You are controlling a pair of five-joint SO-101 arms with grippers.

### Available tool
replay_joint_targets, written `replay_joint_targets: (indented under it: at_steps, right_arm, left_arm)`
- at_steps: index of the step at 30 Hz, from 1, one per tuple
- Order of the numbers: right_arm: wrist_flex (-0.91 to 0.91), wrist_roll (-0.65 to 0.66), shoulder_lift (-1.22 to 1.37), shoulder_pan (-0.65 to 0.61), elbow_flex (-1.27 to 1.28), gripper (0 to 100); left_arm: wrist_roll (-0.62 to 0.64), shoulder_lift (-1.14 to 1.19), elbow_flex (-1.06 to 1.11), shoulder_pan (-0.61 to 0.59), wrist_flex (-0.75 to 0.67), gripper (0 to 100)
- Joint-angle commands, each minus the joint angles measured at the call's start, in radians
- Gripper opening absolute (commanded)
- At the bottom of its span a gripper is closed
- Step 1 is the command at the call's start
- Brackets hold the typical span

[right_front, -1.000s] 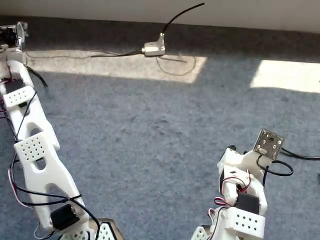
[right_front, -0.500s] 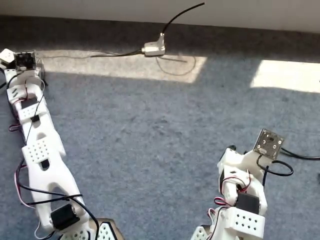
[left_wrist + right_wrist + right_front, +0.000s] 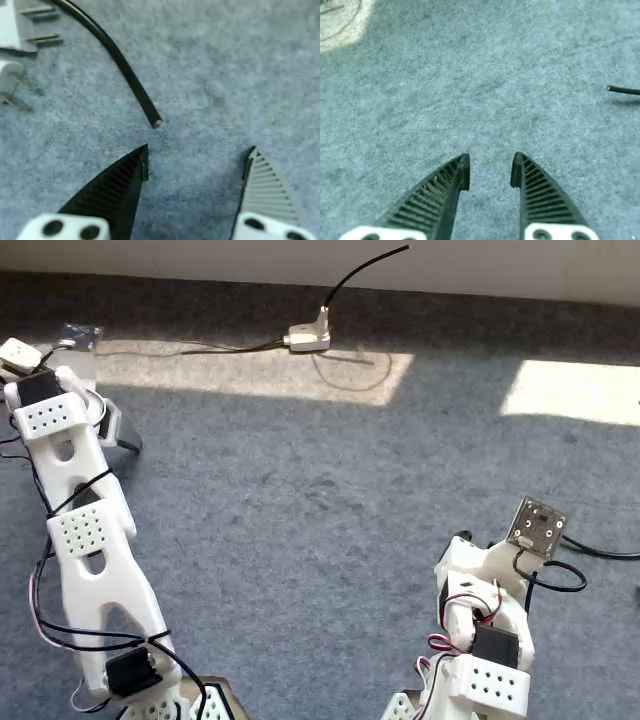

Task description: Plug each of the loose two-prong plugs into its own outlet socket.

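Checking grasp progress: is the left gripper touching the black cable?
Apart. The left wrist view shows bare carpet between the black cable end and the open left gripper.

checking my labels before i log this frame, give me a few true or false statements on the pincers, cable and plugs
1. The left pincer is open. True.
2. It grips the black cable. False: the cable's end lies free on the carpet ahead of it.
3. A white plug lies loose, prongs bare. True.
4. The right pincer holds a plug. False: it is open and empty above carpet.
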Motion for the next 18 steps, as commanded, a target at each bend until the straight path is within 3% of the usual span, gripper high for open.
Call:
replay_joint_targets:
  at_steps: [1, 9, 13, 18]
  right_arm:
    - [-0.004, 0.012, -0.008, -0.008, -0.001, 15.2]
    - [-0.004, 0.012, -0.008, -0.008, -0.001, 15.2]
    - [-0.004, 0.012, -0.008, -0.008, -0.001, 15.2]
    - [-0.004, 0.012, -0.008, -0.008, -0.001, 15.2]
  left_arm:
    - [-0.006, -0.128, -0.045, 0.005, -0.092, 31]
    - [0.273, -0.226, -0.039, -0.021, -0.583, 31]
    - [0.288, -0.137, -0.038, -0.016, -0.792, 31]
    - [0.287, 0.071, -0.039, -0.048, -1.165, 31]
